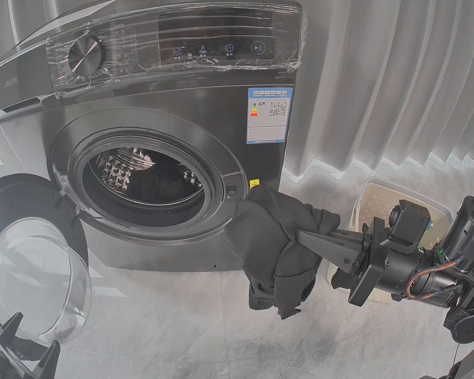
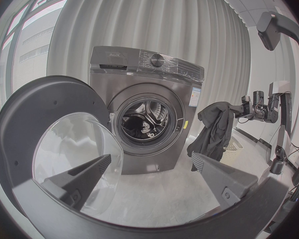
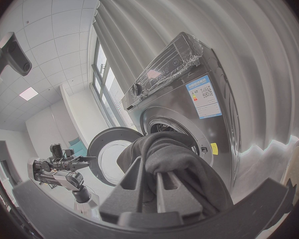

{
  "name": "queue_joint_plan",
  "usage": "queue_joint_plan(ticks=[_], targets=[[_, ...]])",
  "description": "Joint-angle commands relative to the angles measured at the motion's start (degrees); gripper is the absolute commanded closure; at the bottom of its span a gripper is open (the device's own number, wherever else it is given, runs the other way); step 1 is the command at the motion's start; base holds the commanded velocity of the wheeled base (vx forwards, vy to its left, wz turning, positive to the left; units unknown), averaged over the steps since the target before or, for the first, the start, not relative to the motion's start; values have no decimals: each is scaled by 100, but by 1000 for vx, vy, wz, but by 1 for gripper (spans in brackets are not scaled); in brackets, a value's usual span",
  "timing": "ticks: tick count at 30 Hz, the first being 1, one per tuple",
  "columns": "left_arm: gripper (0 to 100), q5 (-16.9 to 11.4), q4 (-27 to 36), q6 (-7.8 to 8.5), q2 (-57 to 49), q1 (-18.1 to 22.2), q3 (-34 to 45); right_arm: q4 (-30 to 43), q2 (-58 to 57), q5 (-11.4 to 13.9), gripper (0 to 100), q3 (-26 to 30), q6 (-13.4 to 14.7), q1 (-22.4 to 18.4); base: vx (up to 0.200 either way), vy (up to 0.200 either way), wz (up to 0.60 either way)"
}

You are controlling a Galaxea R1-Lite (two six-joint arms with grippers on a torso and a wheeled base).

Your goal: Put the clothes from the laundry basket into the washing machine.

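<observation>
The right tool [image 1: 300, 235] is clamped shut on a black garment [image 1: 268, 248]. It only pinches a bunch of cloth near the top, and the rest dangles loose in front of the washing machine [image 1: 158, 85], off to the label side of the drum opening [image 1: 145, 182]. The laundry basket [image 1: 400, 198] sits on the floor [image 1: 168, 322] beside the washing machine on that same side, up against the curtain [image 1: 395, 69]. The left tool [image 2: 149, 156] is spread wide with nothing in it, low down in front of the washing machine by its open door [image 1: 34, 269].

What could go wrong: the garment's tail hangs below the opening's lower rim. Going straight in would probably drag it over the seal or leave a sleeve draped outside. And since the grip is just on a fold, a snag on the rim could yank the cloth free and dump it on the floor. Lifting before pushing in looks like the safer bet.

Room-wise it's decent. The floor in front of the washing machine is open, and the door is swung out to the hinge side, well apart from the garment. The round opening looks snug for the tool plus a bundle though, so aiming near its centre makes sense. Something dark lies inside the drum too.
</observation>
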Motion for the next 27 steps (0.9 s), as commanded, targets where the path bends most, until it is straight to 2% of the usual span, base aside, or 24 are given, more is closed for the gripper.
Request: queue_joint_plan(ticks=[1, 16, 23, 27], targets=[[0, 1, -4, -2, -1, 1, 101, -5, -2, -1, 100, -57, 14, 2, 0, 0, 600], [0, 1, -4, -2, -1, 1, 101, -5, -2, -1, 100, -39, 6, 2, 0, 0, 40], [0, 1, 5, -11, -1, 1, 101, -5, -11, -89, 100, 84, -21, -51, 0, 0, 0], [0, 1, -4, -11, -1, 1, 101, 3, -107, -493, 100, 216, 14, -42, 0, 0, 0]])
